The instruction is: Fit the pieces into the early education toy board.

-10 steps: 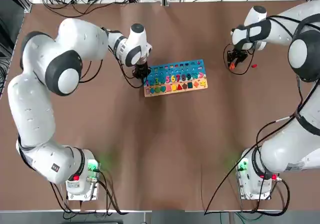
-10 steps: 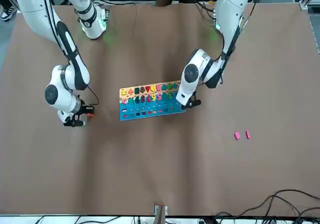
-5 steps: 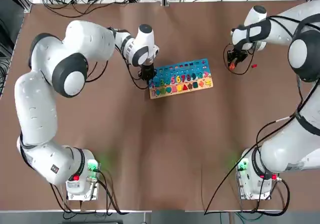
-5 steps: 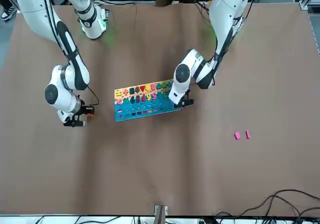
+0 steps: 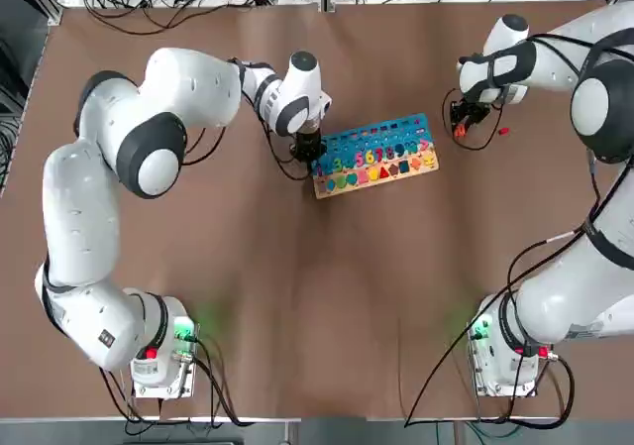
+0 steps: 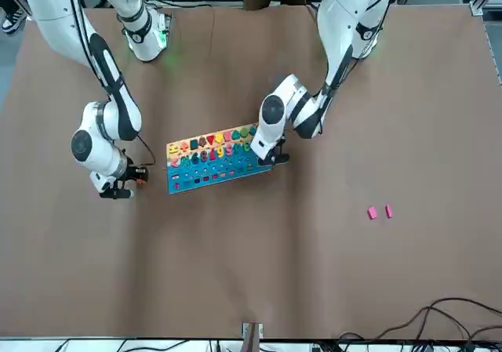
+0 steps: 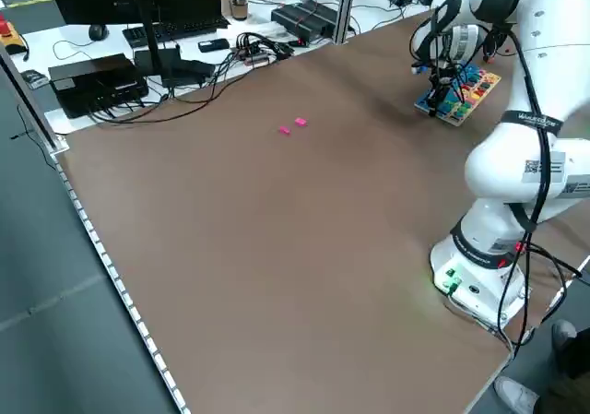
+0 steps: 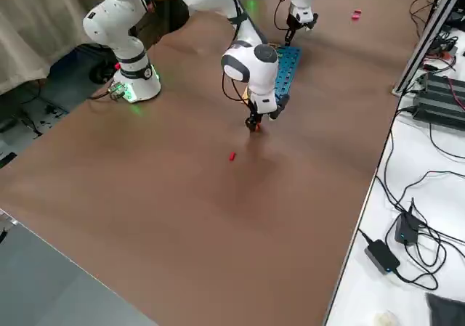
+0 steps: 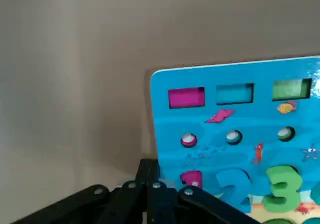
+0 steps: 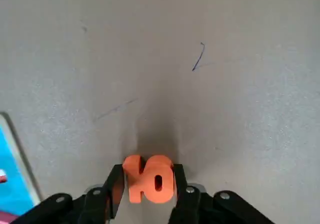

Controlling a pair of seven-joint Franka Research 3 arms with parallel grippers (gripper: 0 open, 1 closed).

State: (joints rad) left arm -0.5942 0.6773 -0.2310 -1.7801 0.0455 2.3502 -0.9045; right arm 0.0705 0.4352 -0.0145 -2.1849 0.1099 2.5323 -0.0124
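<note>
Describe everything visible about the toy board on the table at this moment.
The toy board is a small flat rectangle lying slightly askew on the brown table. Its blue field carries colourful numerals and rectangular slots; a tan strip holds coloured shapes. The left gripper, fingers shut, sits against its short end by the numeral 1.

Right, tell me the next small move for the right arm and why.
Probably carry the orange "10"-shaped piece in the right pincer to the board. The wrist view shows that piece gripped between the fingers above the brown table, beside the blue and tan wooden toy board. The shut left pincer sits at the board's other end.
</note>
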